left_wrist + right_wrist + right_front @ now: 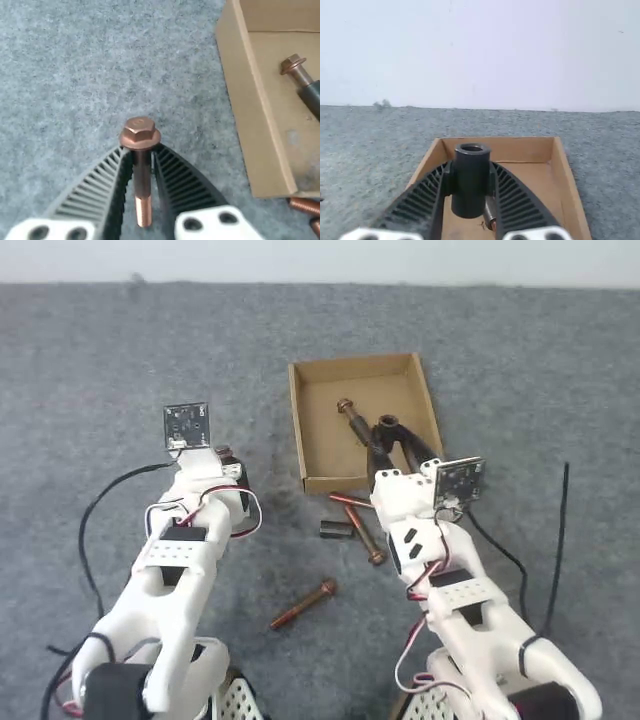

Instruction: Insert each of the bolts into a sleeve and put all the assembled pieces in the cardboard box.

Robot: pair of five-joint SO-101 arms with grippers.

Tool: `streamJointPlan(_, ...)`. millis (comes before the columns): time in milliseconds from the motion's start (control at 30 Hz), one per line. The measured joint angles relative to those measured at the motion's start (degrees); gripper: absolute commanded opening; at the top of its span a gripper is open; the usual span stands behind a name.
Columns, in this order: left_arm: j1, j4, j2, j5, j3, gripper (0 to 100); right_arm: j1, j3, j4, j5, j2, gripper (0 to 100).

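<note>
Left gripper [142,150] clamped on a copper bolt [141,134] above grey carpet [75,75], beside the cardboard box [250,100]. Right gripper [470,175] grips a black sleeve [470,155] over the box. One assembled piece [352,422] lies inside.

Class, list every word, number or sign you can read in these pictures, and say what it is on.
No text can be read.
Bolt head: a faint raised mark, too blurred to read.
Camera boards: any print too small to read.
Sleeve, cardboard box: no marks seen.
</note>
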State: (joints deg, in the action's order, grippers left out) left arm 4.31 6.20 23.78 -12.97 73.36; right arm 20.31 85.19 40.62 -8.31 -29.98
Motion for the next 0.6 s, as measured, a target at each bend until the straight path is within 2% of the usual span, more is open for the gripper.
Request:
streamJointPlan(167, 0.00, 0.00, 0.00, 0.00, 0.00, 1, 3.25, -2.02, 0.00, -0.18, 2.29, 0.6)
streamJointPlan(367, 0.00, 0.00, 0.00, 0.00, 0.00, 1, 4.13, -12.84, 1.76, -0.35, 15.82, 0.6)
streamJointPlan(600, 0.00, 0.00, 0.00, 0.00, 0.00, 1, 6.07, -13.71, 24.09, -0.35, 30.42, 0.6)
